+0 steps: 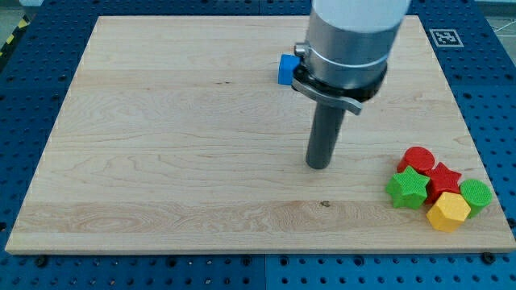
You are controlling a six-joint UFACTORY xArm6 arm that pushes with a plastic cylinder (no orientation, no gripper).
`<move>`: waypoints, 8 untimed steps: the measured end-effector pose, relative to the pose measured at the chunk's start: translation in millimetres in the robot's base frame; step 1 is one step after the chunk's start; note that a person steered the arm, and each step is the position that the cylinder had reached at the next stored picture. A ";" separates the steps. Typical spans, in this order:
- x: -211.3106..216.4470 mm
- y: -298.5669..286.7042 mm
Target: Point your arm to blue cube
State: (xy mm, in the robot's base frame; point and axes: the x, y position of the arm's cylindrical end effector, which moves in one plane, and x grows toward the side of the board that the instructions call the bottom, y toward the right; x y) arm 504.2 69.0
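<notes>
Yellow block (448, 211) lies nearest, clustered with red and green pieces, well clear of my tip (318, 166). No pincer here: a bare rod, holding nothing. Blue cube (286, 69) sits toward the view's top, seemingly half hidden behind the arm. Slide straight up-left, stopping just beside it.

My tip (318, 166) rests below-right of the cube (285, 69); block cluster (435, 192) lower right.

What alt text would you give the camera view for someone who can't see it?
My tip rests on a bare wooden board, apart from the blue cube toward the view's top, partly hidden behind the arm. At the view's lower right cluster a red cylinder, red star, green star, green block and yellow block.
</notes>
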 end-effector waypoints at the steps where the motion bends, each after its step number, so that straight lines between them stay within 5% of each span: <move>1: -35.0 -15.7; 6: -202.5 -64.2; 8: -205.2 -54.0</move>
State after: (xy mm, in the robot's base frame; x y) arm 299.0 15.0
